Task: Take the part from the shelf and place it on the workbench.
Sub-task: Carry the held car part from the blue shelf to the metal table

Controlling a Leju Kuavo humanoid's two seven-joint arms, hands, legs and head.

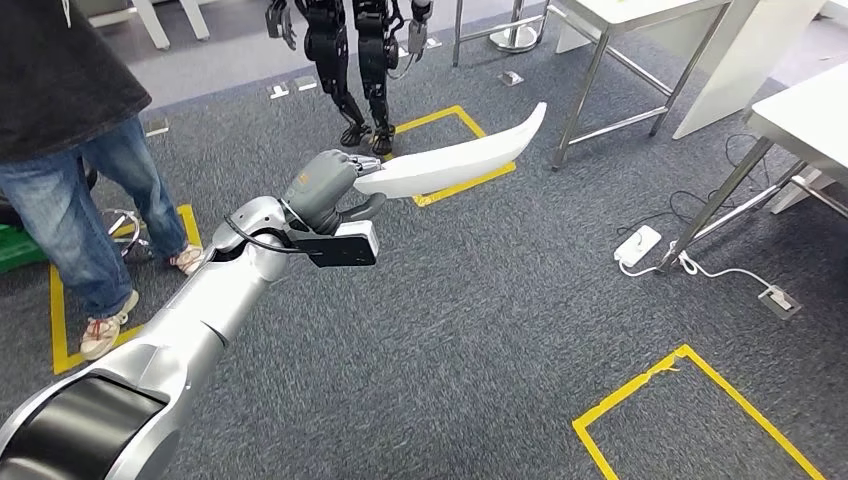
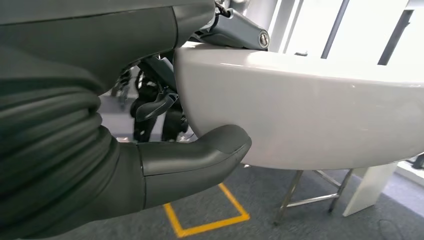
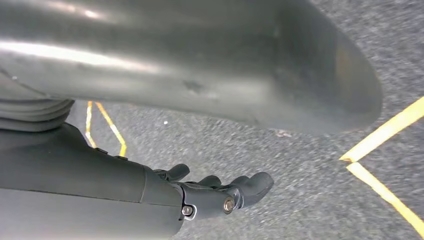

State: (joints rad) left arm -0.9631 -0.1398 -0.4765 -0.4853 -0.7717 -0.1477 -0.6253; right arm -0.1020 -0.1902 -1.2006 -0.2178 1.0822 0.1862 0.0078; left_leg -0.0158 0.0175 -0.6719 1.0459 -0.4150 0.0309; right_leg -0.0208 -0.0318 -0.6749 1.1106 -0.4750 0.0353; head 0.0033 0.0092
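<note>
The part (image 1: 455, 158) is a long, white, curved blade-like piece. My left hand (image 1: 325, 185) grips its near end and holds it out over the grey carpet, with the tip pointing to the far right. In the left wrist view the part (image 2: 310, 115) lies against the hand, with the thick grey thumb (image 2: 200, 155) pressed under its rounded end. My right hand (image 3: 215, 192) hangs over the carpet, its dark fingers loosely extended and holding nothing.
A person (image 1: 70, 150) in jeans stands at the left. Another robot's dark legs (image 1: 350, 60) stand ahead by a yellow tape square (image 1: 455, 150). White tables (image 1: 800, 110) on metal legs (image 1: 585, 90) stand at the right, with a power strip (image 1: 637, 243) and cables below.
</note>
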